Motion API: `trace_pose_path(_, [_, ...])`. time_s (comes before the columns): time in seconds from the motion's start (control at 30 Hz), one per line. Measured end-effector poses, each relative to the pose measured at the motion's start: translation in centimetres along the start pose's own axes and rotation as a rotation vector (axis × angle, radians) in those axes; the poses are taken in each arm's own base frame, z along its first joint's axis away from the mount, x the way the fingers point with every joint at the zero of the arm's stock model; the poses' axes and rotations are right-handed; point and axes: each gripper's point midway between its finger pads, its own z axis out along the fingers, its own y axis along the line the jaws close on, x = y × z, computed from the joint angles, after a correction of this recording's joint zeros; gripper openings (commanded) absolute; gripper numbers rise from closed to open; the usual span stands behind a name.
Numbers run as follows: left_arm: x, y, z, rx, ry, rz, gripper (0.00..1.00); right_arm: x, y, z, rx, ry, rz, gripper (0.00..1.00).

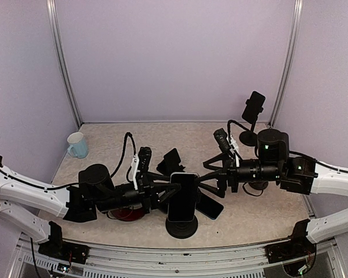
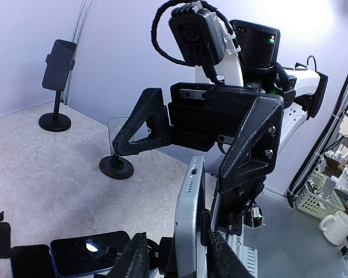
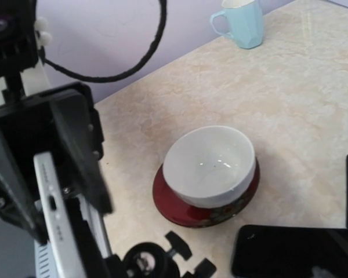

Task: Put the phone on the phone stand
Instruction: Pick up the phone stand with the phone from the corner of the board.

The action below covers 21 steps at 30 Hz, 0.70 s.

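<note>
A silver-edged phone [image 1: 182, 196] stands upright in the holder of a black phone stand with a round base [image 1: 181, 227] at the front middle. In the left wrist view the phone [image 2: 191, 220] is edge-on between my left gripper's [image 2: 175, 243] fingers. One finger lies against the stand's ridged clamp [image 2: 203, 225]. The other finger stands a little off the phone, with a stand knob in that gap. My right gripper [image 2: 191, 145] hangs wide open just right of the phone's upper part, holding nothing. From above, my left gripper [image 1: 169, 197] and right gripper [image 1: 207, 178] flank the phone.
A second dark phone [image 1: 210, 207] lies flat beside the stand. A white bowl [image 3: 209, 165] sits on a red plate [image 3: 180, 211] to the left. A blue mug [image 1: 77, 145] stands far left. Another stand holding a phone [image 1: 254, 110] is back right, and a small stand [image 1: 171, 161] is behind centre.
</note>
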Motion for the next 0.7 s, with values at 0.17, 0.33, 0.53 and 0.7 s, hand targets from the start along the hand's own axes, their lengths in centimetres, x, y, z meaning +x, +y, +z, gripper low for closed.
trace_pose_path(0.17, [-0.2, -0.1, -0.1, 0.001, -0.004, -0.009, 0.07, -0.2, -0.3, -0.4, 0.028, -0.013, -0.002, 1.0])
trace_pose_path(0.33, [-0.2, -0.1, -0.2, -0.002, 0.002, -0.013, 0.0, -0.2, -0.7, -0.4, 0.049, -0.016, -0.006, 1.0])
trace_pose_path(0.53, [-0.3, -0.1, -0.2, -0.009, 0.017, -0.009, 0.0, -0.2, -0.9, -0.4, 0.059, -0.017, -0.01, 1.0])
trace_pose_path(0.7, [-0.4, 0.0, -0.1, -0.017, 0.032, 0.004, 0.0, 0.0, -1.2, -0.4, 0.074, -0.009, -0.013, 1.0])
